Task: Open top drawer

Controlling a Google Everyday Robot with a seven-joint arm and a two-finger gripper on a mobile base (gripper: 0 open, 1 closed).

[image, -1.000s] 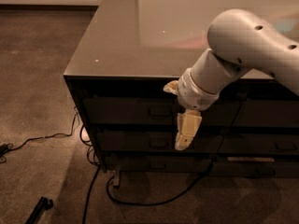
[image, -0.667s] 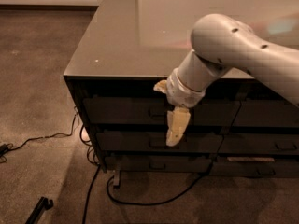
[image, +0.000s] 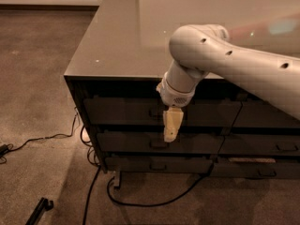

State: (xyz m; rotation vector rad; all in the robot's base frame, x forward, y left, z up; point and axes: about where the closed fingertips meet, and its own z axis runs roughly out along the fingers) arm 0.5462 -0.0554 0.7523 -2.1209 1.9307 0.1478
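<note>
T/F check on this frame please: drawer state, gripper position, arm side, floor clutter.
1. The top drawer is pulled out. False: its front sits in line with the drawers below and looks shut.
2. The gripper hangs in front of the drawer fronts, just right of the top drawer's handle. True.
3. The gripper is over the countertop. False: it is below the countertop's front edge, reaching down to the middle drawer.
4. The arm comes in from the left of the picture. False: it comes in from the right.
5. A dark cable lies on the carpet in front of the cabinet. True.
</note>
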